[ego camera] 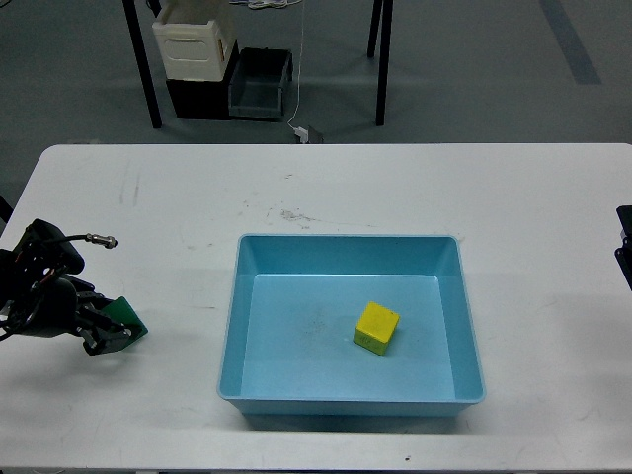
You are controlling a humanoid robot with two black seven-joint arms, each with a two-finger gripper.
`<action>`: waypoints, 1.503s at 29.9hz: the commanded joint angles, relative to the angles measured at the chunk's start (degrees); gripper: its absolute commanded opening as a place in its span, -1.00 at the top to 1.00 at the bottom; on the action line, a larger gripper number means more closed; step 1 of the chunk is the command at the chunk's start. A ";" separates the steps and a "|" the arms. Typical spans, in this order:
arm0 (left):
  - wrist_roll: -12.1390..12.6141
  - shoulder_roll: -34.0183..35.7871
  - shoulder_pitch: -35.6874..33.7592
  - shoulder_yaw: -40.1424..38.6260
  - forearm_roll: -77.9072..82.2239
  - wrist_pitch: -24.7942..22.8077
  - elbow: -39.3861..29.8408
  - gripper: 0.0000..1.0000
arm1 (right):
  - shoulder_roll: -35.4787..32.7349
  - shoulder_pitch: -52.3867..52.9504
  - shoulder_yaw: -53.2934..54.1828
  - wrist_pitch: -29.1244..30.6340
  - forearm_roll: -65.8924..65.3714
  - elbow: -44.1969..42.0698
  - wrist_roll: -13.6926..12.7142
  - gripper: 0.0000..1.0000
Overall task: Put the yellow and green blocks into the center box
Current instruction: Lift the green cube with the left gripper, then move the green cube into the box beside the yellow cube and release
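White tabletop (533, 207) filled most of the head view, its far edge running straight across the upper part and its near edge just visible along the bottom. The center box (446, 375), a shallow light-blue tray with sloped walls and a rolled rim, sat near the middle, closer to the near edge. Wide bare surface lay on its right side and beyond its far wall; a narrower strip separated its left wall from the left arm.

The yellow block (376, 327) rested on the tray floor, right of the floor's middle, turned slightly and clear of all four walls.

The green block (130, 315) was outside the tray, on the tabletop at the left, well apart from the tray's left wall. The left gripper (111, 333) was at the block, its dark fingers closed around it; only a corner and the top face of the cube showed past them, and whether the block touched the surface could not be told.

The right arm appeared only as a dark sliver at the right edge (624, 247), the tips of its gripper in view.

Beyond the table, on the grey floor, stood a cream-white bin (193, 44), a dark grey crate (261, 84) and two black table legs (381, 59), all but the crate partly cut off at the top.
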 commanded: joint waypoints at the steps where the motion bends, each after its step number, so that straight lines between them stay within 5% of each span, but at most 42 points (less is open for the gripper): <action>1: -0.01 0.02 0.03 0.09 0.20 1.00 1.42 0.50 | 0.00 0.00 0.00 -0.01 0.01 0.00 0.00 -1.00; 6: -0.01 0.98 -2.68 -0.61 -1.38 5.04 1.95 0.62 | 0.09 0.00 0.00 -0.10 -0.08 -0.08 0.00 -1.00; 12: -0.01 5.29 -13.75 -0.70 -8.50 5.84 0.81 0.62 | 0.09 -0.09 0.00 -0.10 0.01 -0.08 0.00 -1.00; 20: -0.01 4.77 -23.87 -0.26 -11.93 4.78 -9.81 0.62 | 0.09 -0.09 -0.09 -0.10 -0.08 -0.17 0.00 -1.00; 27: -0.01 -7.00 -28.44 -0.08 -10.79 -3.71 -13.51 0.62 | 0.17 0.09 -0.26 -0.01 -0.08 -0.96 0.00 -1.00; 35: -0.01 -20.01 -38.81 14.39 -9.12 -3.71 -13.17 0.61 | 0.26 0.00 -0.26 -0.01 -0.08 -2.19 0.00 -1.00; 45: -0.01 -31.53 -36.45 23.73 0.20 -3.71 -2.89 0.59 | 0.26 0.09 -0.09 -0.10 -0.08 -2.19 0.00 -1.00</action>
